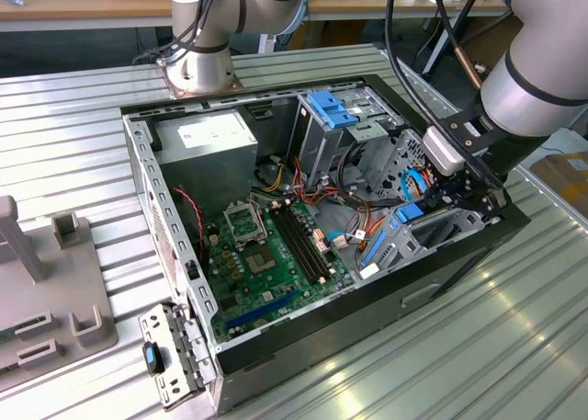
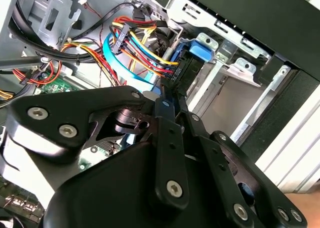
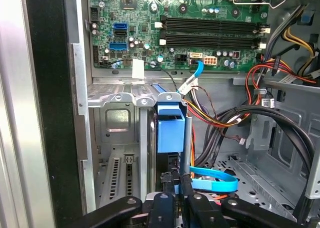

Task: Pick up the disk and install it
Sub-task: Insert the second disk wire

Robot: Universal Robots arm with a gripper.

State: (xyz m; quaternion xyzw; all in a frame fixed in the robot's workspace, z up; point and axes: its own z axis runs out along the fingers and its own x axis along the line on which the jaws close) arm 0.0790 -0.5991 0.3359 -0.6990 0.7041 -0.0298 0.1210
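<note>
Hand (image 3: 176, 188) clamps disk (image 3: 170, 133) edge-on, disk standing upright, partly down in bay (image 3: 120, 96) at case (image 1: 478, 245) front corner. Risks: rails off slot, jams if tilted; cables (image 3: 212, 180) just beside disk, could snag or get pinched.

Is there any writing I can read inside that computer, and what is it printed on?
Nothing can be read for certain.
White label on the power supply: print too small to read.
Black connector by the disk in the second wrist view: white lettering, blurred.
Motherboard in the first wrist view: tiny white markings, unreadable.
White sticker at the board's edge: appears blank.
</note>
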